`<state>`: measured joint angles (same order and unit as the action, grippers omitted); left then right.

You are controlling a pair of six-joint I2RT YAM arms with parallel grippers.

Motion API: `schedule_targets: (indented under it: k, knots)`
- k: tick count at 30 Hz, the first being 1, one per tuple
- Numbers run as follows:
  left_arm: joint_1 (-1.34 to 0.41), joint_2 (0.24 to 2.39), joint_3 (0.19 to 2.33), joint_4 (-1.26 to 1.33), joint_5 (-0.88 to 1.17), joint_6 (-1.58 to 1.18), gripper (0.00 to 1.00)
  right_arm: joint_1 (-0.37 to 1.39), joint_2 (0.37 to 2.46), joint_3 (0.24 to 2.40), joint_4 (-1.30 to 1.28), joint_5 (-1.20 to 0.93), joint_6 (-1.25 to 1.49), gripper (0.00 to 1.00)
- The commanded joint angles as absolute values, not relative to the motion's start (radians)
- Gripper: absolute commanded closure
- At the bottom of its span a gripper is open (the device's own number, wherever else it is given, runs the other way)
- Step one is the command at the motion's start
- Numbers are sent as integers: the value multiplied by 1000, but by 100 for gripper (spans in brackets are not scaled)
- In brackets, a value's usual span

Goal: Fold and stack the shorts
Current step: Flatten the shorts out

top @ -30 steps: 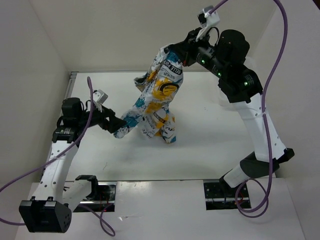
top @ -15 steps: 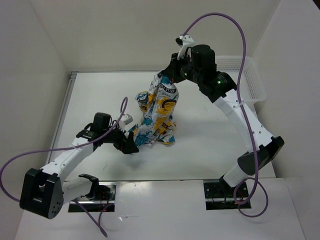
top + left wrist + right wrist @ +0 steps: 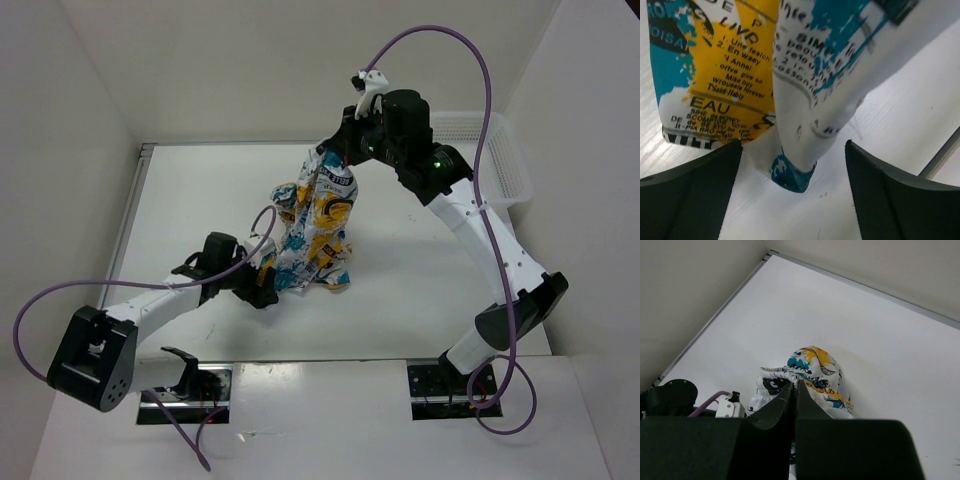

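The shorts (image 3: 318,220), white with yellow and teal patches and dark lettering, hang from my right gripper (image 3: 335,152), which is shut on their gathered waistband (image 3: 790,376). Their lower end rests bunched on the table. My left gripper (image 3: 268,285) is open, low at the shorts' bottom left. In the left wrist view a teal-tipped corner (image 3: 792,175) of the shorts (image 3: 730,75) hangs between my two dark fingers (image 3: 690,195), touching neither. The left wrist also shows at the lower left of the right wrist view.
A white plastic mesh basket (image 3: 500,150) stands at the back right, behind the right arm. The white table (image 3: 420,260) is walled at the back and left. A purple cable loops over each arm.
My left gripper has moved a little to the right, closer in under the shorts' bottom corner. The right gripper and the hanging shorts have stayed in place since half a second ago.
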<state>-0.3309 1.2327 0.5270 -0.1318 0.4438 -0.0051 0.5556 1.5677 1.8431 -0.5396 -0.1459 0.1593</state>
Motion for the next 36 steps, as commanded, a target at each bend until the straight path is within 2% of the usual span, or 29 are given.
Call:
schedule_targets:
  k: [1, 2, 3, 5, 6, 7, 12, 18, 22, 25, 29, 31, 36]
  knots:
    - [-365, 1252, 540, 6, 460, 0, 11, 551, 1536, 1841, -485, -123, 143, 100]
    - [-365, 1267, 540, 18, 443, 0, 18, 551, 1536, 1832, -485, -114, 132, 100]
    - [-365, 1281, 540, 18, 434, 0, 34, 551, 1526, 1832, -485, -114, 132, 100]
    - [-365, 1281, 540, 43, 423, 0, 53, 551, 1514, 1810, -485, -103, 121, 100]
    - [-365, 1281, 540, 58, 423, 0, 90, 551, 1514, 1810, -485, -103, 121, 100]
    - [-365, 1281, 540, 75, 410, 0, 100, 551, 1514, 1798, -485, -91, 112, 100]
    - [-347, 1207, 641, 58, 312, 0, 100, 551, 1494, 1756, -447, 32, 54, 100]
    - [-65, 1198, 1029, 101, 227, 0, 100, 551, 1557, 1839, -318, 317, -44, 100]
    - [57, 1158, 1222, 121, 216, 0, 100, 528, 1592, 2014, -295, 393, -104, 100]
    - [97, 1109, 1299, 89, 207, 0, 100, 503, 1568, 2017, -273, 402, -143, 100]
    - [107, 1034, 1287, -47, 219, 0, 100, 477, 1459, 1806, -273, 347, -205, 100]
    - [107, 976, 1246, -98, 245, 0, 100, 477, 1407, 1633, -290, 278, -260, 100]
    - [86, 770, 1062, -371, 351, 0, 98, 477, 1237, 1263, -423, 80, -435, 98]
